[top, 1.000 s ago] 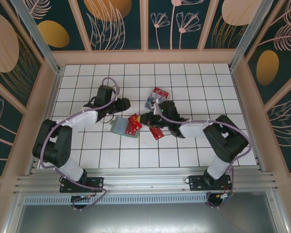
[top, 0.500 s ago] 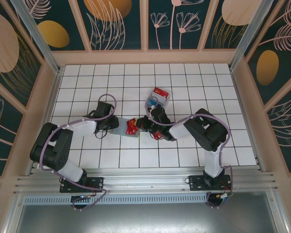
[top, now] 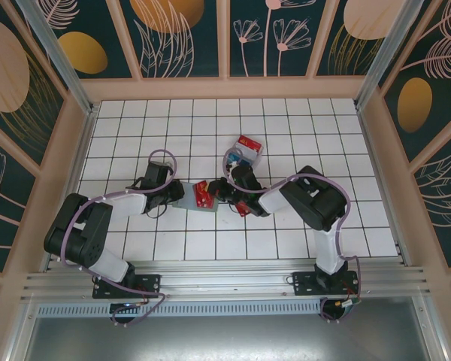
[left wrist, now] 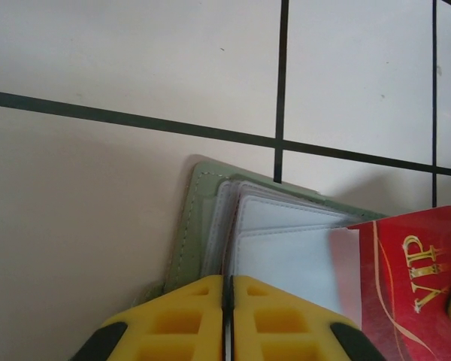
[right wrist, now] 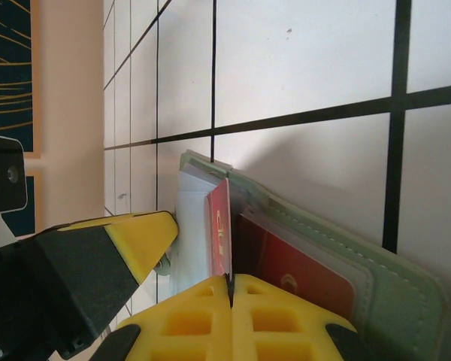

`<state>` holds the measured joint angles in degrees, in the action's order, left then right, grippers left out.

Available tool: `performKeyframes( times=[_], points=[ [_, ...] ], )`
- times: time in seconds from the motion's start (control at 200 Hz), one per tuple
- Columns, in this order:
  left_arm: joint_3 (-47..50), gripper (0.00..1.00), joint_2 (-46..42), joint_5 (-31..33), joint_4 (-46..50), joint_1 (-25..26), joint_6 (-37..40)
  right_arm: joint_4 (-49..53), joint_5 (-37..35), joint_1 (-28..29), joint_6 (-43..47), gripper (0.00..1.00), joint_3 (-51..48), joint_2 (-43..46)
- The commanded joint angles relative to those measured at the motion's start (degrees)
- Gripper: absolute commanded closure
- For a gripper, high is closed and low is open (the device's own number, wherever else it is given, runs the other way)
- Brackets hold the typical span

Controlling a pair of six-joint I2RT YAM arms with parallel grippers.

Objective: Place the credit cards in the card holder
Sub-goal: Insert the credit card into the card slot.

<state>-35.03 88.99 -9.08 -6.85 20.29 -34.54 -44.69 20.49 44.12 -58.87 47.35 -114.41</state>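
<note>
Right arm folded in tight since a second ago. Your right fingers (right wrist: 278, 308) pinch red card (right wrist: 219, 226), poised at card holder (right wrist: 376, 278) pocket mid-desk (top: 286, 120). Left fingers (left wrist: 180, 308) clamp card holder edge. Judgement: insertion underway.

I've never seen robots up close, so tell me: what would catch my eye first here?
Mid-table lies the grey-green card holder, its clear sleeves fanned open. The yellow-fingered right gripper pinches a red card at those sleeves. Opposite, the left gripper is closed at the holder's edge.
</note>
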Motion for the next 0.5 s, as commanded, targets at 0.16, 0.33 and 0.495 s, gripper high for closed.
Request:
performKeyframes(
  times=[0.16, 0.33, 0.495],
  points=[
    [3.3, 0.93, 1.8, -5.2, 4.6, 0.5, -1.5, -2.1, -3.0, 1.6, 1.4, 1.0, 0.7, -2.7],
    [5.1, 0.96, 1.0, -6.4, 2.9, 0.5, -3.1, -2.8, -5.1, 2.6, 1.5, 1.0, -0.3, -2.2],
    [7.3, 0.97, 0.7, -8.4, -0.5, 0.9, -5.8, -2.0, -7.7, 4.9, 0.6, 1.0, 0.0, -2.0]
  ],
)
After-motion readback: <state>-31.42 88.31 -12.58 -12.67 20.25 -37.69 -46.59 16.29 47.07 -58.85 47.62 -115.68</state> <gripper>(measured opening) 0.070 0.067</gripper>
